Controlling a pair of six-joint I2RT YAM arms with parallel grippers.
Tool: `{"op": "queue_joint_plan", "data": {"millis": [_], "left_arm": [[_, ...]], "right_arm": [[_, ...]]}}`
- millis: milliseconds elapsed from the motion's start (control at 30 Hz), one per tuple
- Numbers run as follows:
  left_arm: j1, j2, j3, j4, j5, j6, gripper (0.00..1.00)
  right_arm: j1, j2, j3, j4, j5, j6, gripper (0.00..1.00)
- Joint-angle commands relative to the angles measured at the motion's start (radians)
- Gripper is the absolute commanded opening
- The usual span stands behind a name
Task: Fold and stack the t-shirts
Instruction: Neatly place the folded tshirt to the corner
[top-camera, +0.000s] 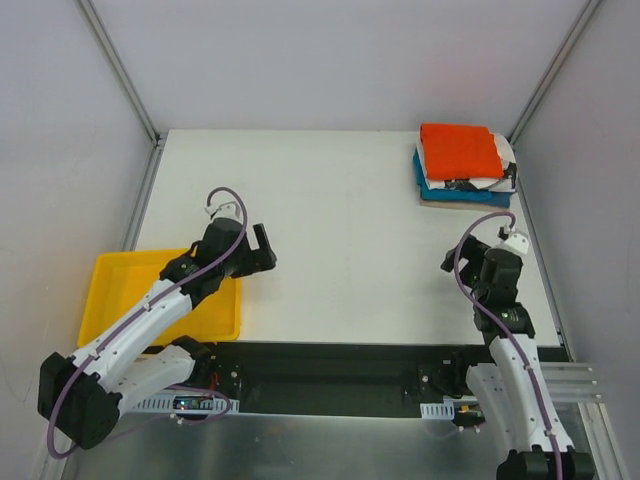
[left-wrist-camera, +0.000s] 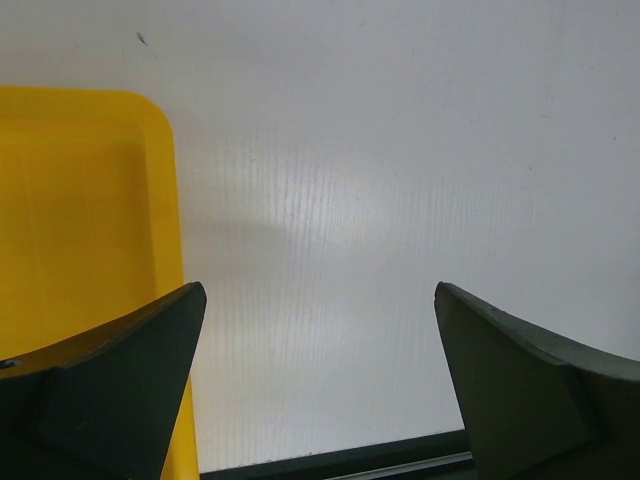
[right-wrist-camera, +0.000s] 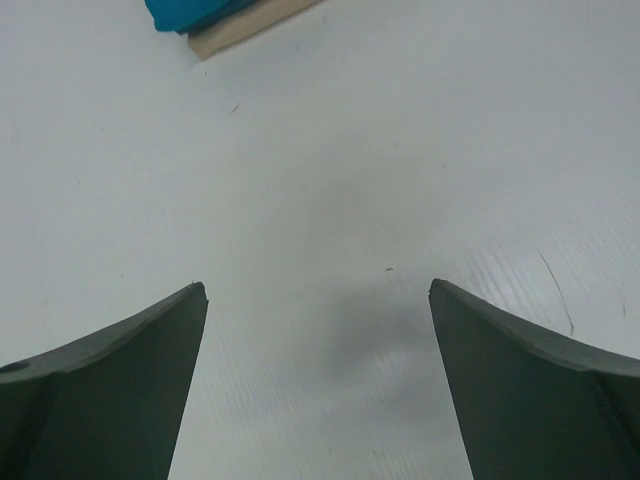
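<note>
A: Fig. legend, top view. We see the folded t-shirts stacked at the table's (top-camera: 330, 200) far right corner: the orange-red shirt (top-camera: 458, 150) on top, the white shirt w/ black marks (top-camera: 498, 175) under it, showing at the right edge, and the teal-blue shirt (top-camera: 435, 185) below. A tan layer (top-camera: 460, 200) lies at the very bottom of the pile — we can't tell what it is.

B: And the grippers?

A: Left gripper (top-camera: 262, 248) hangs over the white table just right of the yellow tray (top-camera: 120, 290), fingers spread wide, nothing between them. In the left wrist view the two dark fingers (left-wrist-camera: 110, 380) frame bare tabletop, w/ the tray's rounded corner (left-wrist-camera: 90, 200) at left.

B: Right side?

A: Right gripper (top-camera: 452, 258) sits near the table's right edge, well apart from the stack and on its near side. Its jaws are likewise released — the right wrist view shows both fingers (right-wrist-camera: 520, 380) parted over bare table, gripping nothing. At that view's top edge we catch a corner of the teal-blue shirt (right-wrist-camera: 190, 12) resting on the tan layer (right-wrist-camera: 250, 28).

B: Contact w/ cloth?

A: None; both grippers are clear of the shirts.
</note>
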Motion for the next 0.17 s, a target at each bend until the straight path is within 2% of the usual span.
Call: {"op": "queue_joint_plan", "data": {"millis": [0, 133], "left_arm": [[-0.006, -0.039, -0.015, 0.017, -0.04, -0.031, 0.99], [-0.006, -0.053, -0.018, 0.015, -0.055, -0.036, 0.99]], "right_arm": [[0.004, -0.039, 0.002, 0.072, 0.044, 0.014, 0.97], [0.004, -0.057, -0.011, 0.078, 0.06, 0.011, 0.96]]}}
